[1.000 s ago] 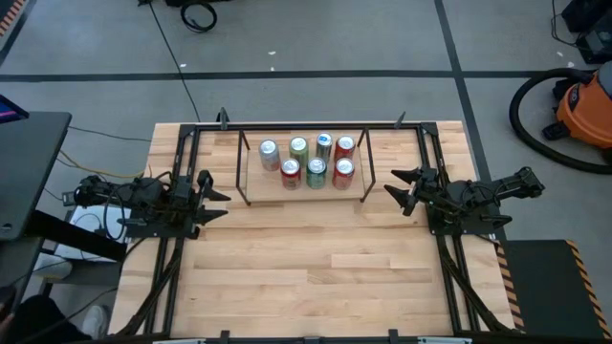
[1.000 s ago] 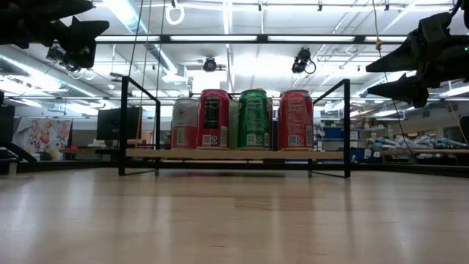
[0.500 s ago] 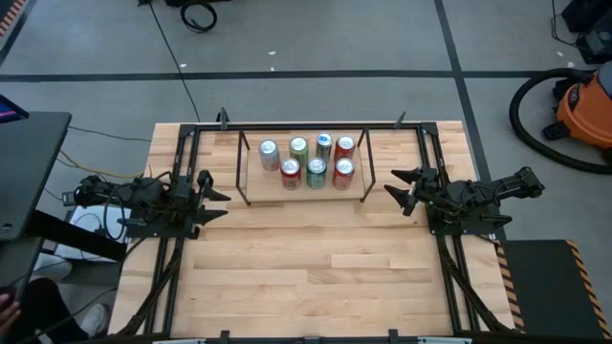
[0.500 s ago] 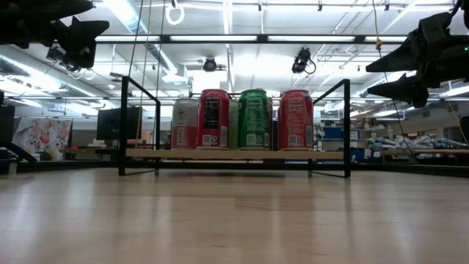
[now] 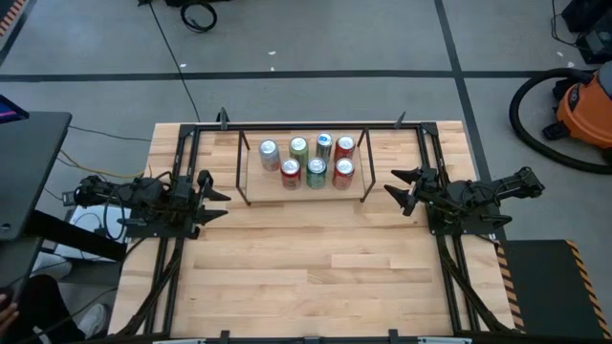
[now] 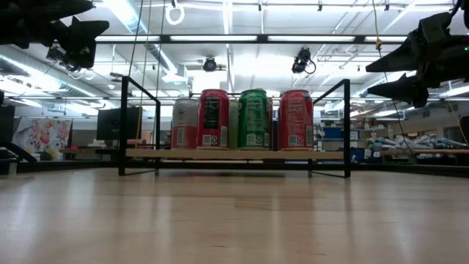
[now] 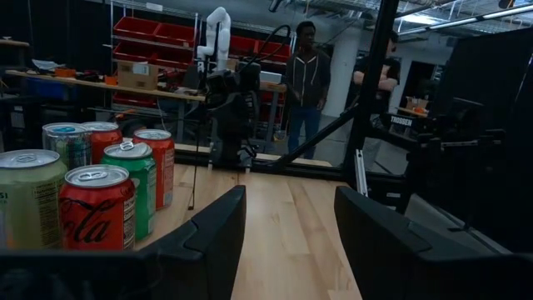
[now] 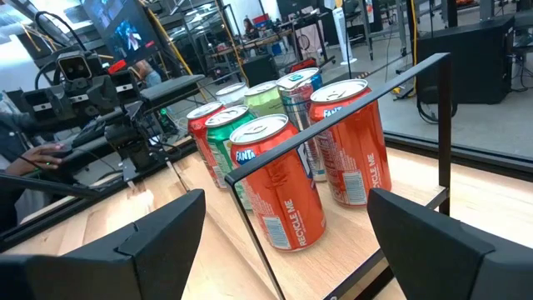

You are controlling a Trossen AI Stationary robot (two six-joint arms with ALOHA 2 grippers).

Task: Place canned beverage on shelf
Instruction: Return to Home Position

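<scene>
**Both pincers released and empty, seven cans on the shelf**

The left pincer (image 5: 215, 198) hangs above the desk (image 5: 306, 263) near its left edge. Its two fingers are about half open with nothing between them, and the tips point inward toward the middle of the desk. The right pincer (image 5: 392, 183) mirrors it near the right edge, spread wider and also empty, with its tips aimed back toward the left. The low view shows both raised well clear of the wood, higher than the can tops.

Between the two pincers, and apart from each, stands the shelf (image 5: 260, 180). It sits against the desk's far edge, about midway between the side edges and just inside the black frame (image 5: 287, 125) that borders the desk.

Seven cans (image 5: 316, 172) stand upright on its light wood deck in two rows:
- The far row holds four: a silver-topped can, a pale green one, a blue-topped one and a red one.
- The near row holds three, packed close: a red-and-black can (image 6: 214, 119), a green can (image 6: 253, 119) and a red-orange can (image 6: 295, 119).

A bare strip shows at each end of the deck.

Beyond the desk's far right corner, an orange vacuum (image 5: 585, 105) sits on the floor. In the left wrist view a person (image 7: 306, 79) stands in the room behind.
</scene>
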